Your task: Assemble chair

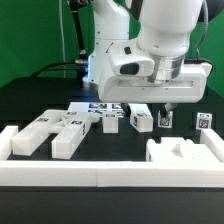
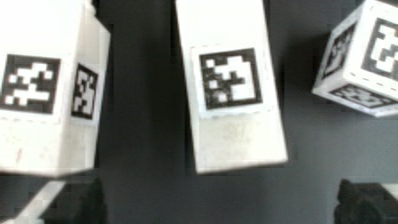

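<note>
The matte black tabletop [image 1: 120, 145] carries the loose white plastic chair pieces [image 1: 68, 135]. They are chunky, smooth blocks, each with a black-and-white square tag, and they lie in a row behind the white rail [image 1: 110, 172]. The end effector [image 1: 166, 102] hangs above the smaller blocks [image 1: 140, 120], its dark fingers [image 2: 63, 200] spread wide and gripping nothing.

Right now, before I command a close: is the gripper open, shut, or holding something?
Gripper: open, holding nothing, above a white chair piece on the table.
</note>
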`<action>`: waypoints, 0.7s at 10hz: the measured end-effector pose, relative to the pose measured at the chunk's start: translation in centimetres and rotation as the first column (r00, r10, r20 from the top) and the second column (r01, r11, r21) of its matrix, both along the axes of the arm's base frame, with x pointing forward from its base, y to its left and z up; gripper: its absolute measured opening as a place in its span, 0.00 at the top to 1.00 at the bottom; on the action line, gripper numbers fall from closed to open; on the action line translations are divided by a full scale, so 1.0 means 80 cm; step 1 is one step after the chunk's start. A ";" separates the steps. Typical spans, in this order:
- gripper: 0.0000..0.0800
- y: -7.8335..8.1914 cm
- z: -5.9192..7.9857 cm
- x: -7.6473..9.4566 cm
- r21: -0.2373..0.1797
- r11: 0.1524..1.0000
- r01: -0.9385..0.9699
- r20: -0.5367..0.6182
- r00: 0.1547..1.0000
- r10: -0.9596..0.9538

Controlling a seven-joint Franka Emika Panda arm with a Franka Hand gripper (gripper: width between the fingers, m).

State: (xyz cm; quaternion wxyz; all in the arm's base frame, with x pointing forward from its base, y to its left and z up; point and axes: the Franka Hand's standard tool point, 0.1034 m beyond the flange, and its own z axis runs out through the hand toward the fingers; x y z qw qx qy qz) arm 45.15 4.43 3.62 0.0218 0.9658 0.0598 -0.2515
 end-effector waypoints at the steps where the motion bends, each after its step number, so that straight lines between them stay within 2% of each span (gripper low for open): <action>1: 0.19 0.000 -0.001 -0.001 -0.011 1.000 0.000 -0.086 0.996 -0.001; 4: 0.19 -0.004 -0.012 -0.007 -0.043 0.999 -0.004 -0.310 0.951 -0.010; 7: 0.19 -0.003 -0.021 -0.003 -0.046 0.999 -0.005 -0.337 0.942 -0.011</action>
